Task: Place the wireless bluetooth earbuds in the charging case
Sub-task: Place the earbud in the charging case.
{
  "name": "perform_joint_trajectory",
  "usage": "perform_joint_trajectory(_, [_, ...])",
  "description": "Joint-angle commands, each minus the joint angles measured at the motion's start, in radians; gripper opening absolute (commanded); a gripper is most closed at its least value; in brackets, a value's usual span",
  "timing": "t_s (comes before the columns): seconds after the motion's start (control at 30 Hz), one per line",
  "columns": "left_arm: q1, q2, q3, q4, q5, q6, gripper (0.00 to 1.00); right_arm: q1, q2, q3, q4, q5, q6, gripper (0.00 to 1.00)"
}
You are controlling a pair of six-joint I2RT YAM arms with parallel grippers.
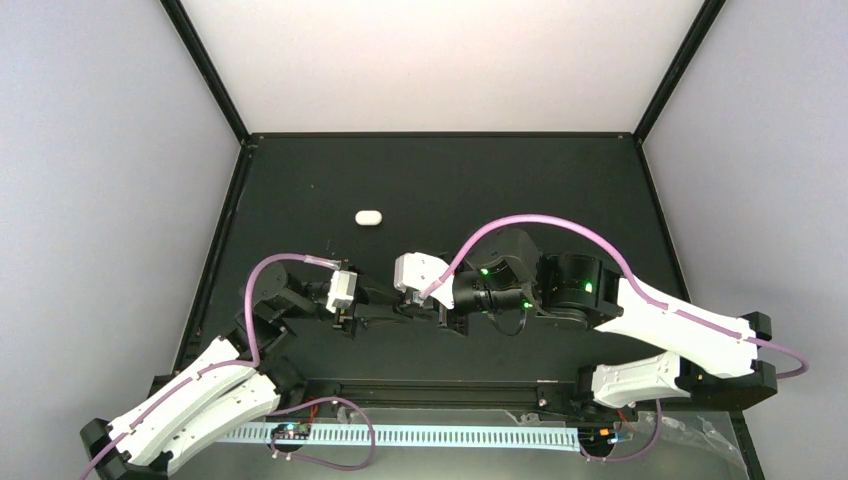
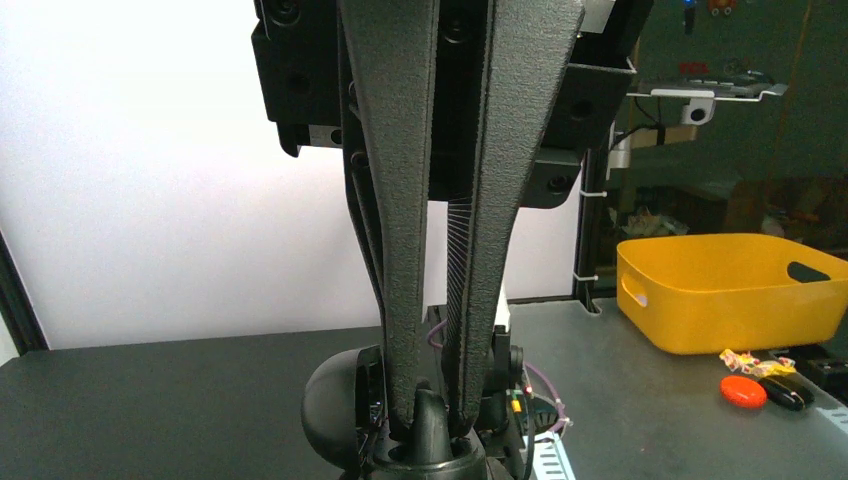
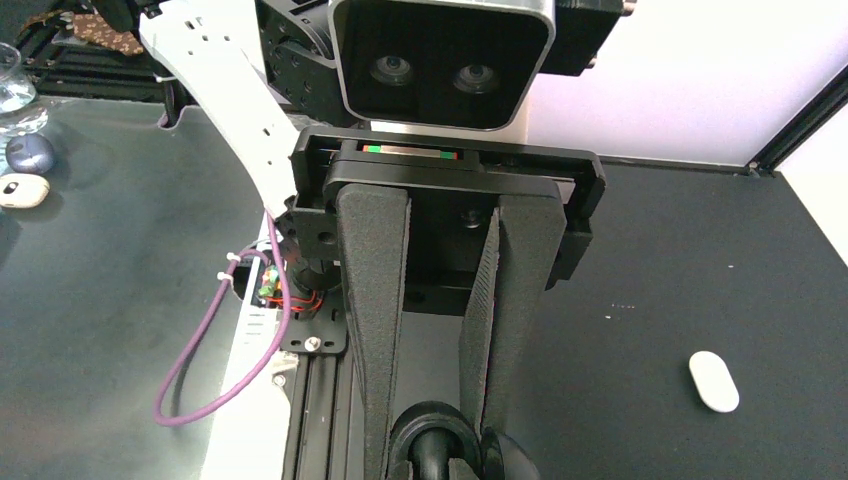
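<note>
A white pill-shaped charging case (image 1: 369, 216) lies shut on the black table, far from both grippers; it also shows in the right wrist view (image 3: 714, 380). No white earbuds show in any view. My left gripper (image 1: 388, 308) and right gripper (image 1: 422, 312) point at each other and meet low at mid-table, near the front rail. In the left wrist view the black fingers (image 2: 405, 250) stand close together, their tips either side of a black upright post (image 2: 432, 425). In the right wrist view the fingers (image 3: 375, 300) narrow down to a black ring (image 3: 432, 425). Neither holds a case or an earbud.
The metal rail (image 3: 315, 400) and a purple cable (image 3: 200, 370) run along the table's near edge. Off the table stand a yellow bin (image 2: 730, 290) with a red disc (image 2: 743, 391) beside it. On the other side lies a white oval thing (image 3: 22, 190).
</note>
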Motion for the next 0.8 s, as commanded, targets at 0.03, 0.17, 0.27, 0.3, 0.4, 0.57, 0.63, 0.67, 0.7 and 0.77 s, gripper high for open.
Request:
perform_joint_trajectory(0.03, [-0.006,0.000,0.033,0.036,0.012,0.015,0.01,0.010,-0.009,0.015,-0.021,0.017,0.001,0.09])
perform_joint_trajectory(0.17, [-0.006,0.001,0.034,0.035,0.012,0.017,0.02,0.011,-0.012,0.016,-0.021,0.017,0.002,0.11])
perform_joint_trajectory(0.27, [-0.007,0.003,0.034,0.036,0.011,0.016,0.02,0.011,-0.014,0.015,-0.023,0.020,0.003,0.11])
perform_joint_trajectory(0.3, [-0.006,0.003,0.034,0.036,0.012,0.016,0.02,0.011,-0.015,0.016,-0.023,0.021,0.003,0.12])
perform_joint_trajectory(0.4, [-0.006,0.007,0.034,0.036,0.011,0.016,0.01,0.011,-0.019,0.015,-0.020,0.025,0.002,0.12])
perform_joint_trajectory(0.57, [-0.006,0.008,0.034,0.038,0.011,0.015,0.01,0.011,-0.019,0.019,-0.031,0.038,0.003,0.12])
perform_joint_trajectory(0.63, [-0.006,0.010,0.034,0.038,0.011,0.014,0.01,0.011,-0.023,0.015,-0.032,0.046,0.003,0.12])
perform_joint_trajectory(0.67, [-0.006,0.010,0.034,0.039,0.013,0.013,0.01,0.010,-0.026,0.011,-0.031,0.050,0.002,0.12])
perform_joint_trajectory(0.7, [-0.006,0.010,0.034,0.039,0.013,0.013,0.02,0.011,-0.028,0.010,-0.030,0.053,0.003,0.13])
perform_joint_trajectory(0.77, [-0.006,0.009,0.034,0.039,0.013,0.013,0.02,0.011,-0.031,0.011,-0.030,0.058,0.002,0.15])
